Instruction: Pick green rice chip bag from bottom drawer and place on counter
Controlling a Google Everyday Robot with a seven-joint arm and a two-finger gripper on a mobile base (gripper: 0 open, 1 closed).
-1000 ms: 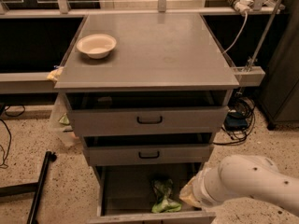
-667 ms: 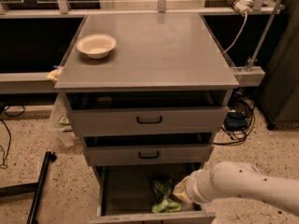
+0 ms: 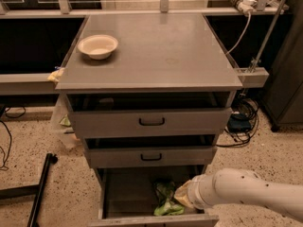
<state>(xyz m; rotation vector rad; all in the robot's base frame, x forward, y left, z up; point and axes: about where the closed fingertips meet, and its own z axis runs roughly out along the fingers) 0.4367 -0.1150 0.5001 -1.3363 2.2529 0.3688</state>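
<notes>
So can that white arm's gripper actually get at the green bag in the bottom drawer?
Probably yes. The bottom drawer stands open, nothing covers the green rice chip bag, and the gripper sits inside the drawer right beside it.

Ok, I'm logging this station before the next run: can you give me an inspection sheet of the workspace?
Surface: the counter, grey and flat, bears a white bowl rear left.
Job's things: the green rice chip bag lies in the open bottom drawer, not yet on the counter.
Clutter: a yellowish scrap beside the counter's left edge.
Grippers: the gripper is down in the bottom drawer, at the bag's right side.
Cables: a white cable hangs at rear right; black cables lie on the floor right of the cabinet.
Surroundings: speckled floor; two upper drawers partly open.
</notes>
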